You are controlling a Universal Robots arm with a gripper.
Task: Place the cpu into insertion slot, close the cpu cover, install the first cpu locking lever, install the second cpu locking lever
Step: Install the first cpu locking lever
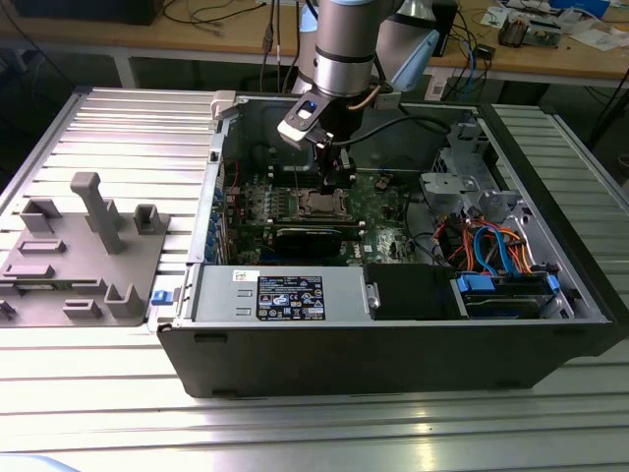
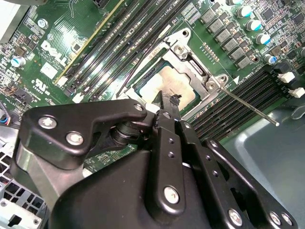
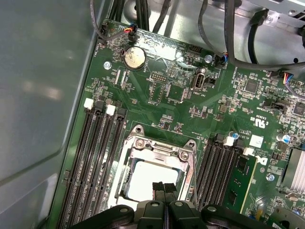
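Observation:
The cpu (image 2: 164,81), a dull silver square, lies in the insertion slot (image 1: 321,204) on the green board. The cpu cover (image 3: 159,151), a silver frame with a square window, lies flat around it. My gripper (image 3: 163,187) is shut with nothing between its fingers, and its tips hover right over the chip's top; whether they touch it is unclear. In the second wrist view the gripper (image 2: 170,99) points at the chip's edge. One thin locking lever (image 2: 248,107) sticks out free to the side, and another thin lever (image 2: 143,59) runs along the opposite side.
Black memory slots (image 3: 97,162) flank the socket on both sides. In the exterior view black memory slots sit just in front of the socket, with the power supply (image 1: 280,295) nearer still and loose cables (image 1: 486,251) at the right. A grey fixture (image 1: 74,256) stands outside the case.

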